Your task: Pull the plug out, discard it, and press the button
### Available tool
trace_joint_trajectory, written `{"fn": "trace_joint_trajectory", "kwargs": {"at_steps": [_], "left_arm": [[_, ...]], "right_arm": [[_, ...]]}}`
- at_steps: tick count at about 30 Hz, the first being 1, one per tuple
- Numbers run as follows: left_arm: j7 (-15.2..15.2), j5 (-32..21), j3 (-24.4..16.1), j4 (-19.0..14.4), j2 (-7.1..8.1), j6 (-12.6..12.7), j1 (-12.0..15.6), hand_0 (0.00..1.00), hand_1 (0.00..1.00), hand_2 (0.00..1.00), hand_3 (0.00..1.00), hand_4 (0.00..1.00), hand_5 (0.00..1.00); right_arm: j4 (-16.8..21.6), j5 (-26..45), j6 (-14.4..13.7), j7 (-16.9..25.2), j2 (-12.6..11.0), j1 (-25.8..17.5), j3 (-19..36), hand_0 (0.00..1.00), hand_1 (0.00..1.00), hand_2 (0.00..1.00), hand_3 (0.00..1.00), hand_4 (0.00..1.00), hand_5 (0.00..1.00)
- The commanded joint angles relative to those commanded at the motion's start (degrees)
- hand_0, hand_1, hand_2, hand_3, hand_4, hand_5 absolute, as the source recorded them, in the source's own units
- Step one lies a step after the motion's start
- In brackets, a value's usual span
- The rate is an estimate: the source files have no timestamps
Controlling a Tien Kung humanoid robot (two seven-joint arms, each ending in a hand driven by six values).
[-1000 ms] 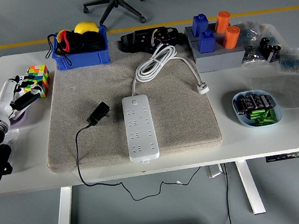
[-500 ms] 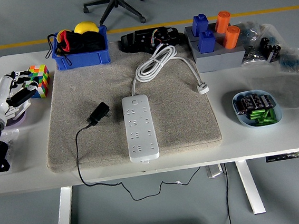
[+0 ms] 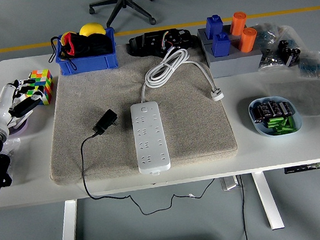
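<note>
From the head view, the left hand [image 3: 17, 98] sits at the counter's [image 3: 298, 146] left edge, its white-and-black fingers loosely spread and holding nothing; the right hand is out of view. The black plug with its thin black cable [image 3: 104, 121] lies loose on the grey fabric mat [image 3: 195, 128], to the right of the hand and nearer the front edge, just beside the white rectangular power strip [image 3: 149, 136] and apart from it, so the pulling-out and discarding look done. I judge that what remains is pressing the button at the strip's far end, too small here to make out clearly. Counting: one power strip, one black plug, one coiled white cord [image 3: 172, 66] ending in a white plug [image 3: 218, 95], one multicoloured puzzle cube [image 3: 40, 86] just beyond the hand, one blue plastic bin [image 3: 86, 63], and one pale blue dish of batteries [image 3: 275, 116] far to the right.
</note>
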Motion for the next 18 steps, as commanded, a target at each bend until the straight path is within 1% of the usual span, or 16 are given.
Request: {"fn": "trace_joint_trajectory", "kwargs": {"at_steps": [11,18], "left_arm": [[0.22,0.21,-0.64,-0.39,0.05,-0.32,0.25,0.805,0.811,0.744,0.772,0.642,0.627],[0.25,0.29,-1.09,-0.63,-0.24,-0.37,0.41,0.805,0.806,0.737,0.771,0.642,0.629]], "right_arm": [[0.07,-0.46,0.0,0.01,-0.01,-0.31,0.96,0.75,0.666,0.655,0.621,0.673,0.513],[-0.02,-0.57,0.08,-0.05,0.22,-0.39,1.28,0.749,0.666,0.655,0.621,0.672,0.513]]}}
